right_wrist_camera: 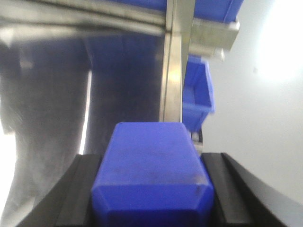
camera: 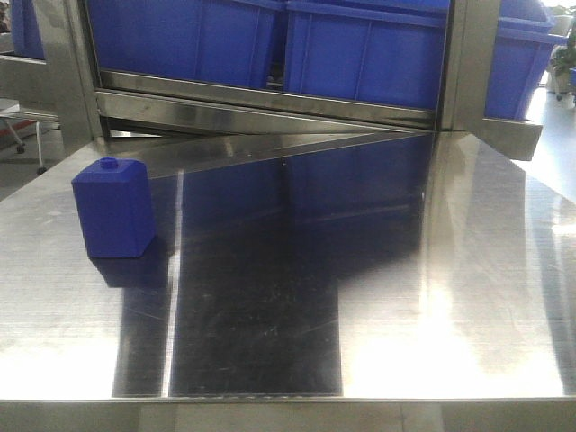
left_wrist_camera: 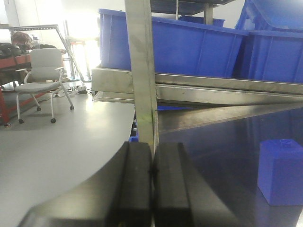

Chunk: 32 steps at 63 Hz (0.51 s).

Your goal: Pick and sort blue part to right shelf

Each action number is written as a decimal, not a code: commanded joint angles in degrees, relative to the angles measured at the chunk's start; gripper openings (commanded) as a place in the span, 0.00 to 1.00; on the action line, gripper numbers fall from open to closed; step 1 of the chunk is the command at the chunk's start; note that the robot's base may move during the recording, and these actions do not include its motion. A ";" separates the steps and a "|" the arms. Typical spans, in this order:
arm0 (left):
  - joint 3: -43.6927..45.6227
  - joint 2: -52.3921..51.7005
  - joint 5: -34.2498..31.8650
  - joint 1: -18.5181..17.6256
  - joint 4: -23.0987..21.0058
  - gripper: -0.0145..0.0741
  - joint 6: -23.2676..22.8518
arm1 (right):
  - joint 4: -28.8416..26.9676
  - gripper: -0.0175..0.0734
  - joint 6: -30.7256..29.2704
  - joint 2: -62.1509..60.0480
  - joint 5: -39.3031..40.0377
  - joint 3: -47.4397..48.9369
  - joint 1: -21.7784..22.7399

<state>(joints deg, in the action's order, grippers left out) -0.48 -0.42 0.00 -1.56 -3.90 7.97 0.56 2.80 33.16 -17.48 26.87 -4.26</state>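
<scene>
In the front view a squat solid-blue plastic block with a tiny round knob (camera: 112, 209) stands at the left of the brushed steel table (camera: 432, 270), untouched, since it is not the piece wanted. The steel-framed rack of large blue plastic bins (camera: 270, 97) fills the top of the frame. In the left wrist view the left gripper (left_wrist_camera: 152, 189), lower centre, has its black pads pressed together on nothing, idle. In the blurred right wrist view the right gripper (right_wrist_camera: 152, 198) clamps what seems to be the small solid-blue plastic bottle-shaped part (right_wrist_camera: 151, 165) at bottom centre, facing the rack's upright, presumably for carrying to a bin.
</scene>
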 commanded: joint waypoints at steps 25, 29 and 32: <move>-1.28 -1.26 -4.72 0.11 -0.12 0.32 -0.65 | 0.80 0.60 -0.65 -8.85 5.41 -0.18 0.42; -1.28 -1.26 -4.72 0.11 -0.12 0.32 -0.65 | 0.80 0.60 -0.65 -8.85 5.41 -0.18 0.42; -1.28 -1.26 -4.72 0.11 -0.12 0.32 -0.65 | 0.80 0.60 -0.65 -8.85 5.41 -0.18 0.42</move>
<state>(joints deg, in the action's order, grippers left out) -0.48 -0.42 0.00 -1.56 -3.90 7.97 0.80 2.66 24.15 -17.48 24.97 -4.26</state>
